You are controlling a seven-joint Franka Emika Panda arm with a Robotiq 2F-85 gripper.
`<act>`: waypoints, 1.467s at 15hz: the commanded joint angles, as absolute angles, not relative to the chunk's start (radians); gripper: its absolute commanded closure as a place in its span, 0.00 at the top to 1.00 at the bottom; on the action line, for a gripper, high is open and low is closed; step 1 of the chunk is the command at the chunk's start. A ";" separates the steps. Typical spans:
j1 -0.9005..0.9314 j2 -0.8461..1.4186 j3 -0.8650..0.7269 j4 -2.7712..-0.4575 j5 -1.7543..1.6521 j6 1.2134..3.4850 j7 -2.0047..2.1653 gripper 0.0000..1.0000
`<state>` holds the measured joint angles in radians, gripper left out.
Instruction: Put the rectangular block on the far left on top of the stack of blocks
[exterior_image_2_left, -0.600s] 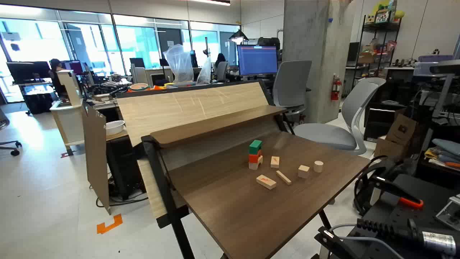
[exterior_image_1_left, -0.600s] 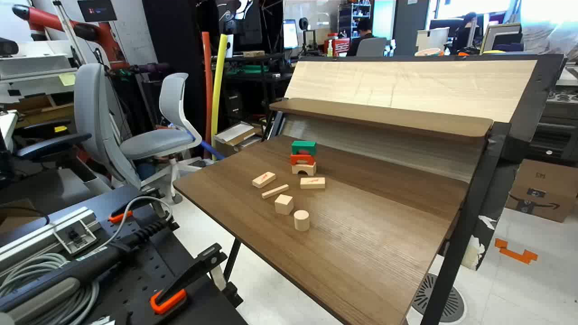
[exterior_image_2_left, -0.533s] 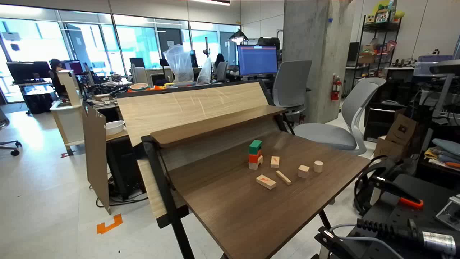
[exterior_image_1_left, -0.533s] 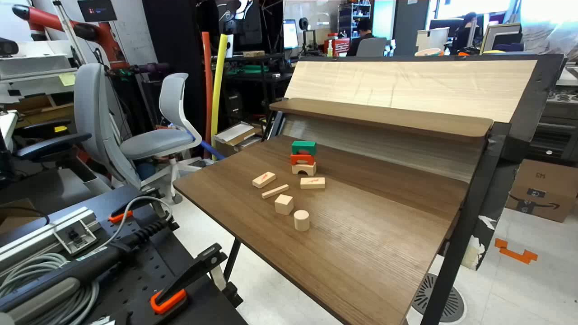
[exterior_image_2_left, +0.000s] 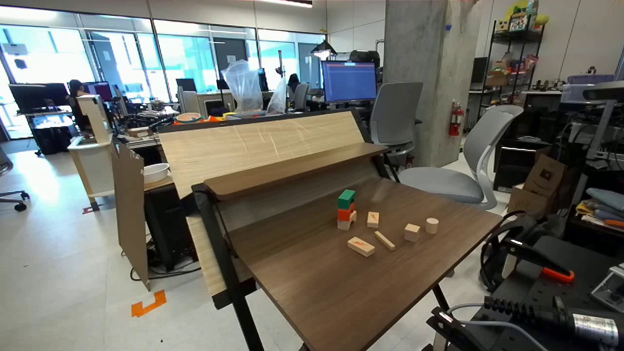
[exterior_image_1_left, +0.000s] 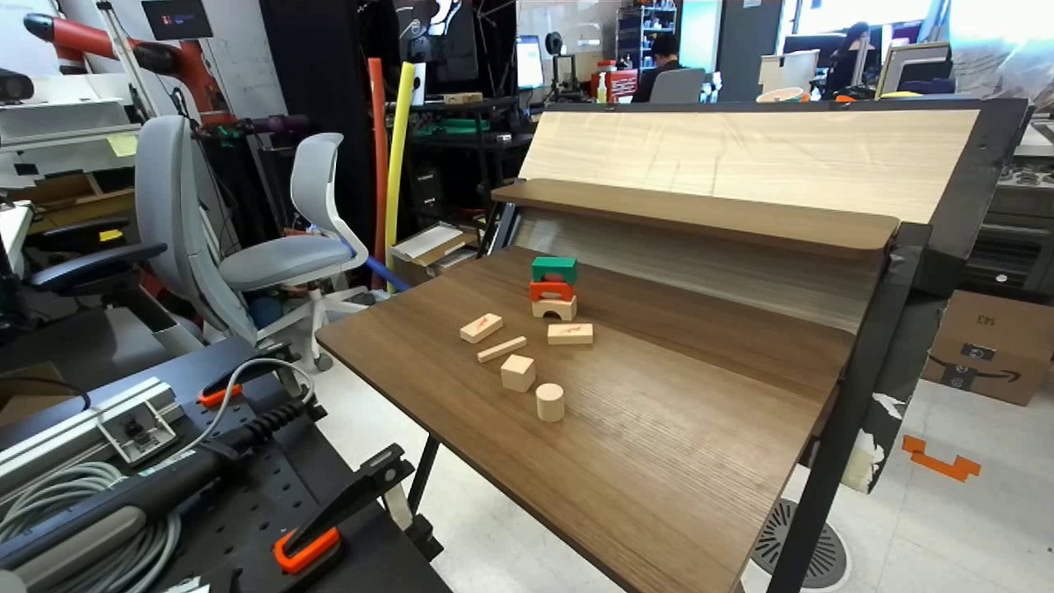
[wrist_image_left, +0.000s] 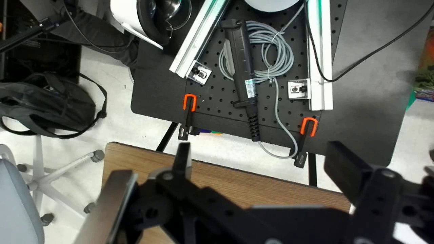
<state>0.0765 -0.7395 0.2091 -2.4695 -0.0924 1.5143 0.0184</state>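
The rectangular block, pale wood with a red mark, lies flat on the brown desk in both exterior views (exterior_image_1_left: 482, 328) (exterior_image_2_left: 360, 246). It is the leftmost block in the first. The stack of blocks stands upright near the shelf in both exterior views (exterior_image_1_left: 552, 288) (exterior_image_2_left: 346, 210): green on top, red-orange in the middle, a pale wooden arch at the bottom. My gripper (wrist_image_left: 259, 152) shows only in the wrist view. Its fingers are wide apart with nothing between them, above the desk's edge. The blocks and the stack are out of the wrist view.
Another marked wooden block (exterior_image_1_left: 570, 333), a thin stick (exterior_image_1_left: 501, 349), a cube (exterior_image_1_left: 518, 373) and a cylinder (exterior_image_1_left: 550, 402) lie near the stack. A raised shelf (exterior_image_1_left: 700, 216) runs behind it. A black table (wrist_image_left: 220, 105) with orange-tipped clamps and a cable adjoins the desk.
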 commanded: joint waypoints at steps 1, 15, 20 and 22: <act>0.104 -0.735 0.189 -2.467 -0.103 1.511 0.033 1.00; 0.077 -0.564 0.263 -2.604 -0.093 2.021 0.284 1.00; -0.013 -0.244 0.273 -2.585 -0.217 2.317 0.445 1.00; -0.059 -0.127 0.275 -2.555 -0.364 2.396 0.533 1.00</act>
